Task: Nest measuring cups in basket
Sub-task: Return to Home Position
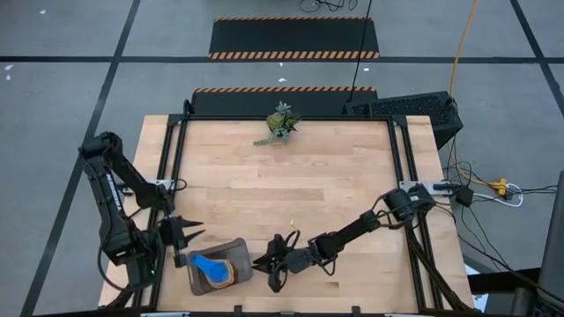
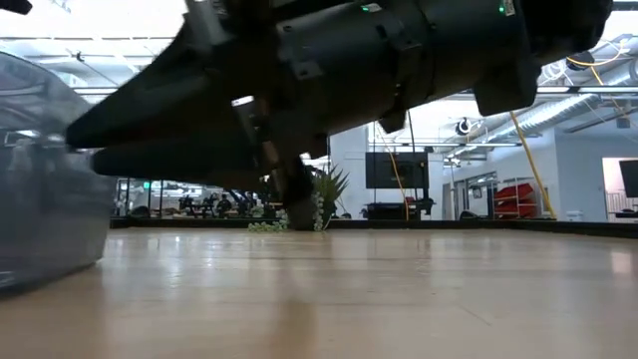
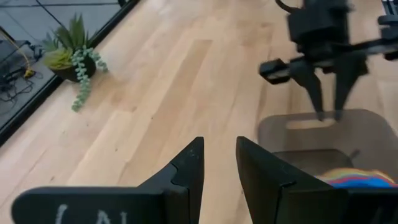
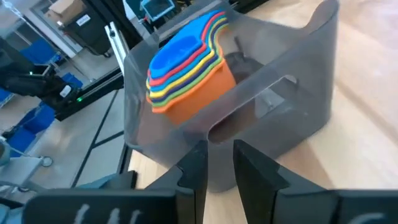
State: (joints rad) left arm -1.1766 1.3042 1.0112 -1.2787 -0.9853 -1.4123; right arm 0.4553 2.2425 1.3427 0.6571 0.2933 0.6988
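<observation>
Cups (image 4: 186, 56) sit nested in one stack inside the basket (image 4: 298, 93), and we see the blue one on top, rims of red, yellow and green below it, and the orange one outermost. In the high view the basket stands at the near edge of the table (image 1: 335, 176), turned a little askew, with the stack towards its left end.

We find the right gripper (image 4: 219, 144) just beside the basket on its right side, low over the wood, its fingers pointing at the basket wall. The fingers are parted by a narrow gap and grasp nothing; we cannot tell whether the tips touch the wall.

We find the left gripper (image 3: 219, 142) near the basket's left side, apart from it, pointing across the table. Its fingers too are released, with a small gap and nothing between them.

A plant (image 1: 280, 123) stands at the far edge of the table, well apart from the basket and both grippers.
</observation>
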